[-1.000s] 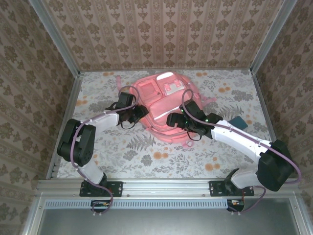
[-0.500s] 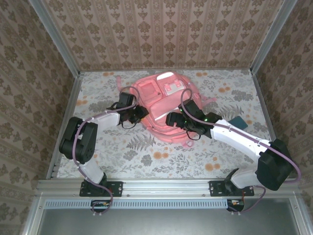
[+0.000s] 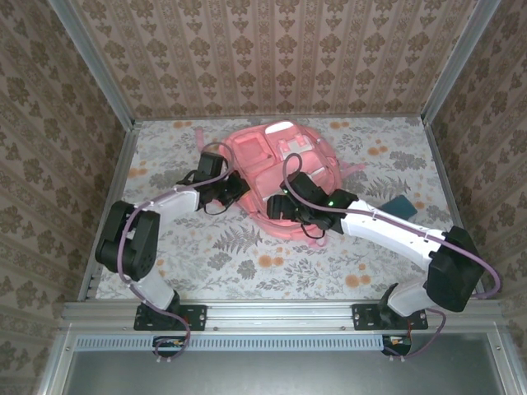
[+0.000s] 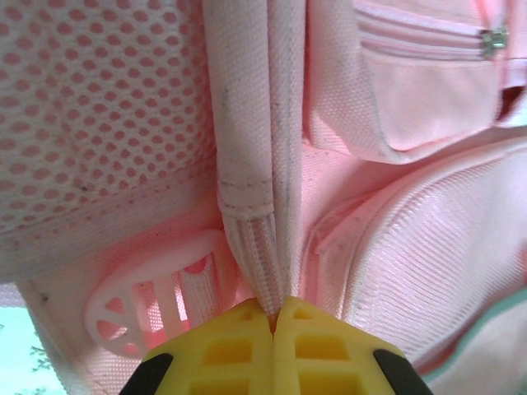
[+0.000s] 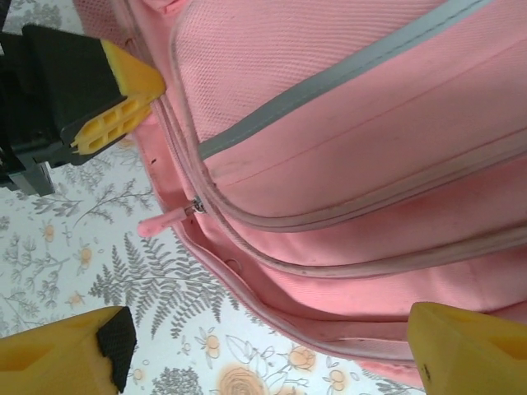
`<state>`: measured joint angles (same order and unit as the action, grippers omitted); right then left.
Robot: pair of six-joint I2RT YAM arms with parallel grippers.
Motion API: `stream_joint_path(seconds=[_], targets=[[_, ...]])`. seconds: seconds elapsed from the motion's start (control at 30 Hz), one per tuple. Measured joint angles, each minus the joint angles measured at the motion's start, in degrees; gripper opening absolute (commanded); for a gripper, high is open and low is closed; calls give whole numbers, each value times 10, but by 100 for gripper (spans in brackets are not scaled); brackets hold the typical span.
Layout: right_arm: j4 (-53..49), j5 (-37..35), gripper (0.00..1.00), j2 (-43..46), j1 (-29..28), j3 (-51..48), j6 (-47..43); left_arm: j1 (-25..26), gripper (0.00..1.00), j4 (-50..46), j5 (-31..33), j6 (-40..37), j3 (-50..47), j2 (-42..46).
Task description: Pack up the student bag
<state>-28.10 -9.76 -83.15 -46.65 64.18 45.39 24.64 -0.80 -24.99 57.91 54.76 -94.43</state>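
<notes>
The student bag [image 3: 284,160] is a large pink backpack lying flat at the back middle of the table. At the bag's left edge, my left gripper [image 3: 236,188] is shut. In the left wrist view its yellow fingers [image 4: 239,350] pinch a ribbed zipper seam [image 4: 259,255] of the bag [image 4: 412,214]. My right gripper [image 3: 276,206] hovers over the bag's near middle and stands open. In the right wrist view its fingertips [image 5: 70,354] are wide apart over the bag's lower edge [image 5: 346,148]. A pink zipper pull [image 5: 165,218] sticks out there, just below the left gripper [image 5: 115,107].
A teal flat item [image 3: 401,206] lies on the floral tabletop to the right, beside the right forearm. A pink strap [image 3: 200,136] trails off the bag's back left. Patterned walls close in the table at the back and sides, and a metal rail [image 3: 280,313] runs along the front.
My left gripper has shut on the bag's zipper seam. The right gripper has moved slightly left over the near middle of the bag, and its jaws have narrowed a little.
</notes>
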Motion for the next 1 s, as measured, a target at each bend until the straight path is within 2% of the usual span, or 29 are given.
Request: stream_joint_path(seconds=[0.33, 0.6, 1.0], targets=[[-4, -2, 67, -51, -50, 43, 78, 8, 0, 0, -29, -1, 0, 51], [-15, -20, 45, -122, -68, 98, 91, 8, 0, 0, -34, -5, 0, 51], [-38, -37, 32, -175, -68, 118, 85, 8, 0, 0, -38, -7, 0, 51]])
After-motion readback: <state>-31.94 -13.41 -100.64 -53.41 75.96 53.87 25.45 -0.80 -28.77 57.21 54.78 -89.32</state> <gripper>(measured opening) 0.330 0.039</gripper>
